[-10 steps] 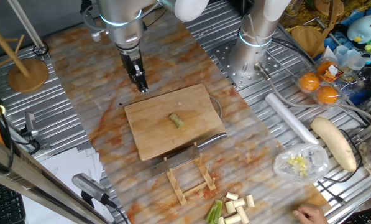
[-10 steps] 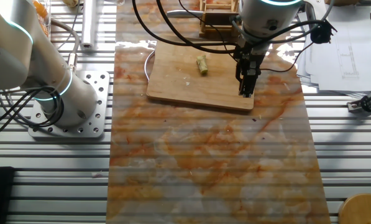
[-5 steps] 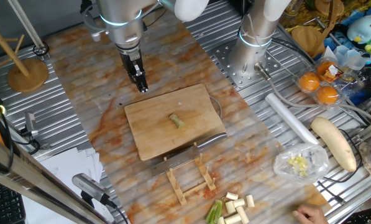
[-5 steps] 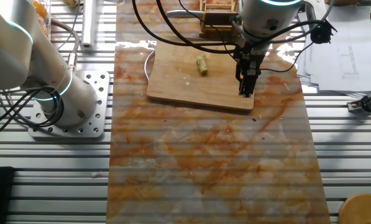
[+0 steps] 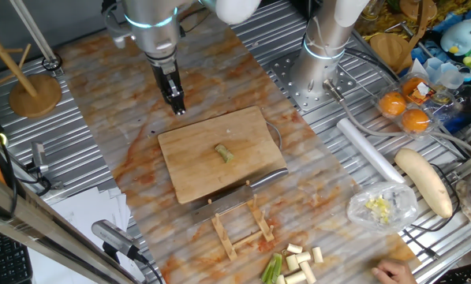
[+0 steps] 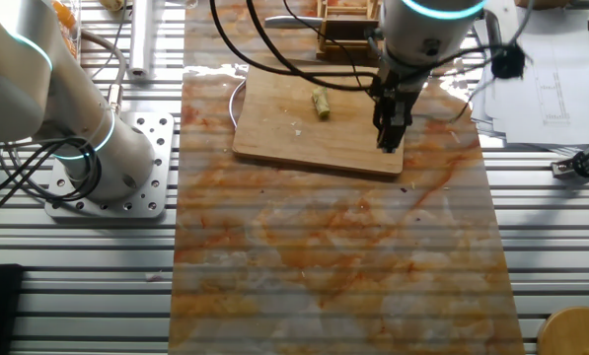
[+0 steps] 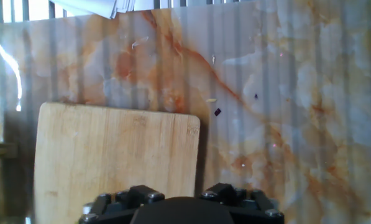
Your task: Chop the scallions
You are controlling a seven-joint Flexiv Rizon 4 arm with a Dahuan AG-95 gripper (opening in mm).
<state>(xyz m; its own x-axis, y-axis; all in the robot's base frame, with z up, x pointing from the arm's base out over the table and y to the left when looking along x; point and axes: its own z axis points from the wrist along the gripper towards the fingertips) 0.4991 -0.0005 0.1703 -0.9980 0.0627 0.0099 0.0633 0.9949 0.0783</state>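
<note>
While one scallion stalk (image 5: 224, 153) lies whole near the middle of the wooden board (image 5: 196, 170), the gripper (image 5: 176, 105) hangs above the board's far edge, well apart from the stalk. Fingers appear pressed together with nothing between them; no knife is held. A knife blade seems to lie beyond the stalk, at the board edge opposite the jaws, though this is hard to confirm. Further stalk pieces (image 5: 298, 260) wait well apart from the jaws, past the wooden rack (image 5: 241, 225). Judged progress: chopping of this stalk not begun; cutting tool still to be taken.
</note>
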